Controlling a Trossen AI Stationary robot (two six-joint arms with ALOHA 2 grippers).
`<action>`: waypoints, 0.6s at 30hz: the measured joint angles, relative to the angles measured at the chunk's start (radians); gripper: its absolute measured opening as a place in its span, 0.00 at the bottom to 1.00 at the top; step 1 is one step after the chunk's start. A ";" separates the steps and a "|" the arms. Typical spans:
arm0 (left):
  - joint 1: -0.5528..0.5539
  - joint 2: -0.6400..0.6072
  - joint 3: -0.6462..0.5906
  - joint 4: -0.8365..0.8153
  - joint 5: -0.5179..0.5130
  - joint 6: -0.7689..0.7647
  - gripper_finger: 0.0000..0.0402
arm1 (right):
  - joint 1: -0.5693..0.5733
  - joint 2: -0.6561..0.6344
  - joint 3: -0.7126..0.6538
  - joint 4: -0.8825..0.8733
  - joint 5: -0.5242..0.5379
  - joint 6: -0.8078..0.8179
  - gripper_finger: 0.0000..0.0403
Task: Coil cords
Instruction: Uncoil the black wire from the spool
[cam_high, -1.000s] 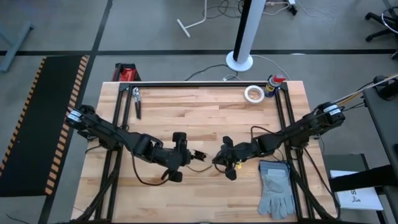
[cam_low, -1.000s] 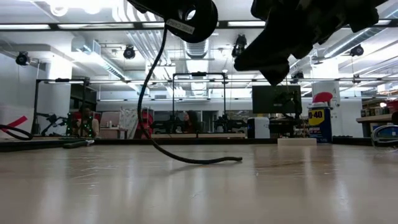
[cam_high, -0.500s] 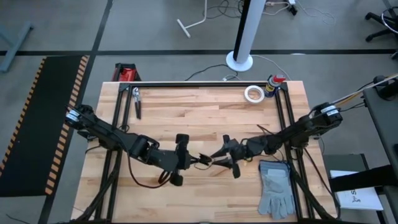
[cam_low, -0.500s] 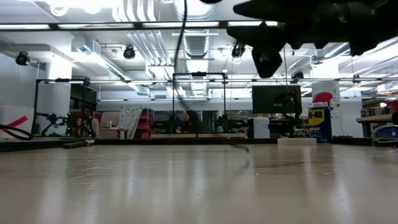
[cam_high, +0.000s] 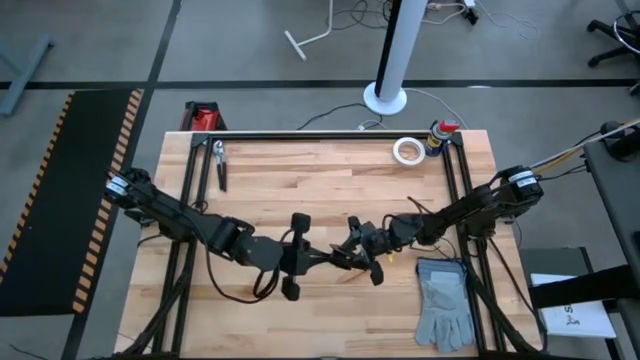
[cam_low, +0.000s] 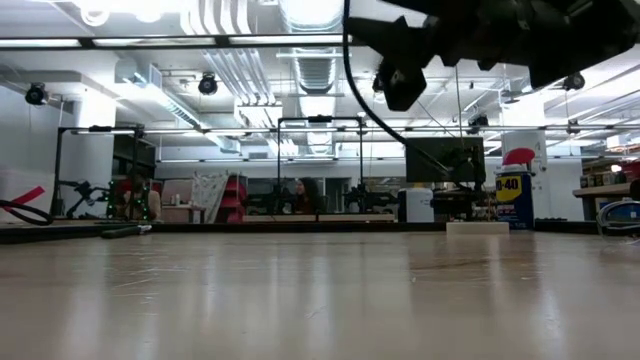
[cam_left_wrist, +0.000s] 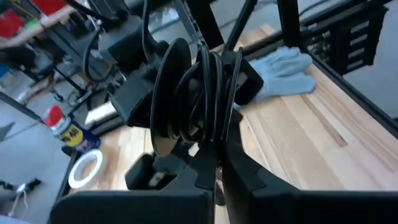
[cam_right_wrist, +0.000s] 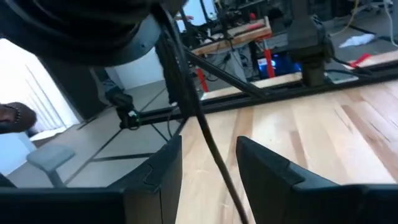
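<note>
The black cord (cam_left_wrist: 200, 87) is wound into several upright loops held above the table's middle. My left gripper (cam_left_wrist: 214, 167) is shut on the bottom of these loops; in the high view it (cam_high: 318, 256) points toward the table's right. My right gripper (cam_high: 346, 250) faces it from the right, close behind the coil. Its fingers (cam_right_wrist: 163, 168) stand open, and a loose strand of the cord (cam_right_wrist: 208, 146) runs through the gap between them. In the low view the cord (cam_low: 375, 110) hangs clear of the tabletop. My left gripper pinches the lowest part of the coil's loops (cam_left_wrist: 211, 140) between its two fingers, several strands together. The fingers come level from the table's left, across the strands. The coil stands upright above the fingers, lifted clear of the table. Whether my right gripper touches the strand, I cannot tell.
A grey glove (cam_high: 445, 300) lies at the near right corner. At the far edge are a white tape roll (cam_high: 407, 151), a spray can (cam_high: 440, 132) and pliers (cam_high: 219, 163). Bare wood lies between these and the grippers.
The cord's tail, lying on the table a second ago, has been drawn up clear of it. My left gripper has moved a little toward the table's right. My right gripper has moved toward it, so the two now stand close together.
</note>
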 joint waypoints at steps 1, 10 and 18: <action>0.000 0.000 -0.008 0.025 -0.001 0.007 0.00 | 0.000 0.000 0.005 -0.001 -0.001 -0.006 0.36; 0.000 0.000 -0.080 0.140 -0.046 0.038 0.00 | -0.003 0.000 0.040 -0.029 0.013 -0.044 0.31; 0.000 0.001 -0.082 0.178 -0.050 0.060 0.00 | -0.006 0.000 0.040 -0.053 0.034 -0.078 0.07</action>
